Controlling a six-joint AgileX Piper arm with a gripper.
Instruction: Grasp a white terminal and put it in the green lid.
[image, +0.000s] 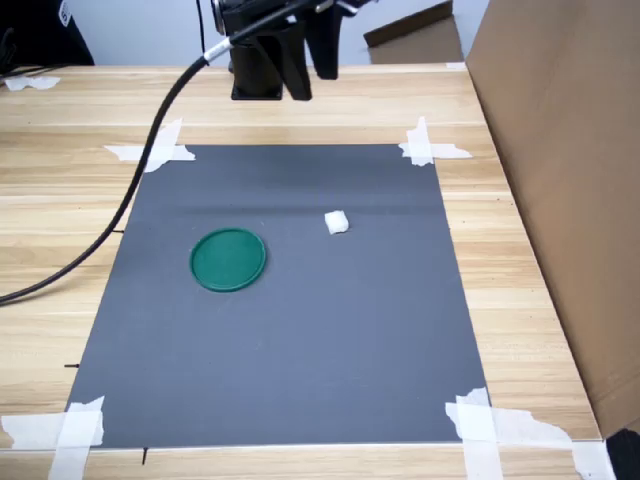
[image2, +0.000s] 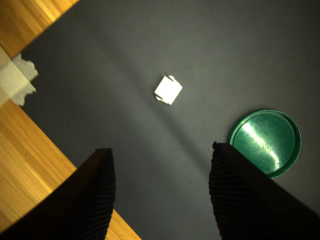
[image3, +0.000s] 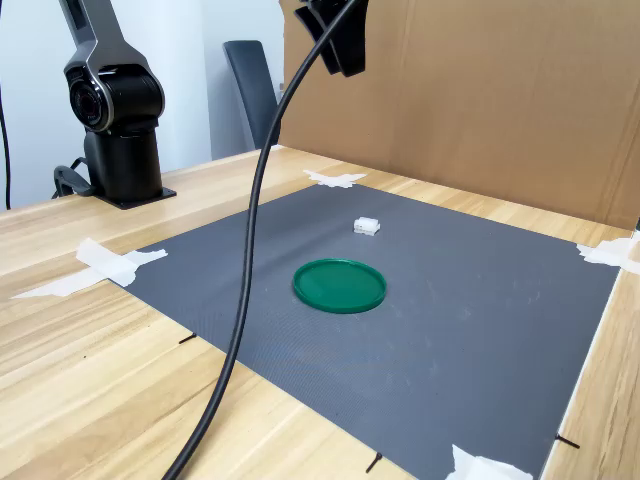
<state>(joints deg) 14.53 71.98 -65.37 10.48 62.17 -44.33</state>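
A dark grey mat (image: 300, 330) lies taped at its corners to a wooden table (image: 540, 300), with white tape strips (image: 430, 148) at each corner. A black cable (image3: 250, 250) hangs from the arm and runs down across the middle of the second exterior view, crossing in front of the mat's near edge. A brown cardboard wall (image3: 480, 100) fills the upper right of that view, and the arm's black base (image3: 120, 130) stands at the upper left. Nothing lies between the white terminal (image: 337, 222) and the green lid (image: 228, 259); they sit apart on the mat, the terminal right of centre in the first exterior view and the lid left of centre. The lid holds nothing. The gripper (image2: 160, 195) hangs high above the mat, its jaws spread wide and holding nothing.
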